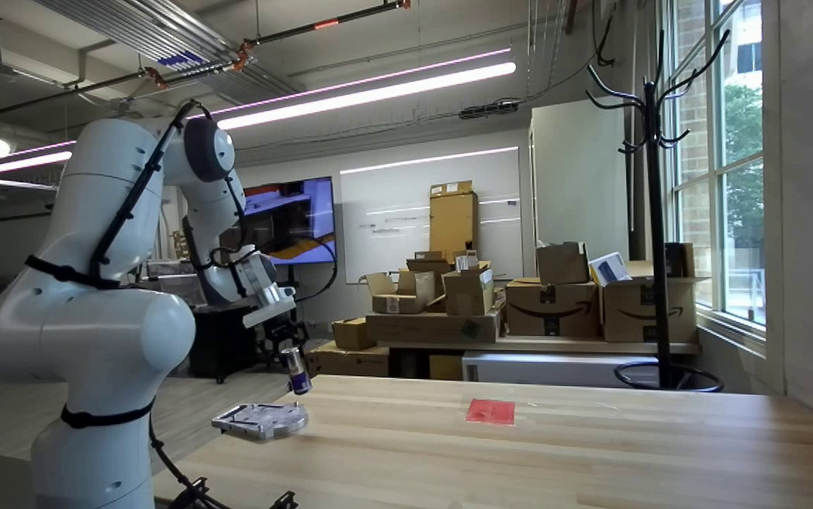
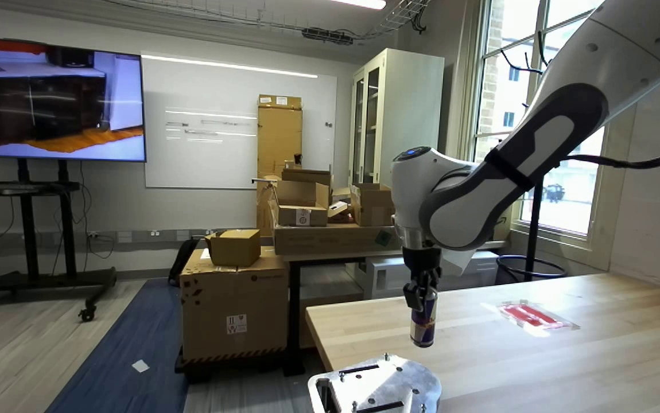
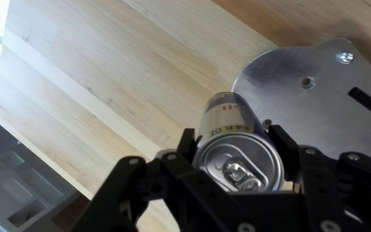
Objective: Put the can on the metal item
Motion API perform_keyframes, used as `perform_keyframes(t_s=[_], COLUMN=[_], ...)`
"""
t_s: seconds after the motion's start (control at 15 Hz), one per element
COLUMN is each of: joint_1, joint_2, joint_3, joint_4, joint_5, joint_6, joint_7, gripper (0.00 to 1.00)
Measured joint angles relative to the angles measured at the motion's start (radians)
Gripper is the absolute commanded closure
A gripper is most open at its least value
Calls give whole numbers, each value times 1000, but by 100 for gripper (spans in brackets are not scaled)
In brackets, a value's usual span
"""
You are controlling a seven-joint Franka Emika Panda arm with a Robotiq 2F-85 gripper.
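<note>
The can is a slim dark blue and silver drink can with a silver top. My gripper is shut on the can near its top, one finger on each side. In an exterior view the can is tilted slightly and held in the air under the gripper. The metal item is a low, flat silvery plate on the table's corner. The can hangs above and beside it, apart from it. In the wrist view the can overlaps the edge of the metal item.
The wooden table extends away from the metal item. A flat red object lies on it, also in view in an exterior view. Small screws stand up from the metal item. Cardboard boxes and a coat rack stand behind the table.
</note>
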Motion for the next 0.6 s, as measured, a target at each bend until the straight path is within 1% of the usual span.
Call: perform_keyframes(t_s=[0.33, 0.6], joint_1=[60, 70], joint_2=[20, 43], joint_3=[47, 78], joint_4=[1, 13], joint_5=[-30, -30], joint_6=[-7, -12], joint_7=[0, -8], gripper=[65, 65])
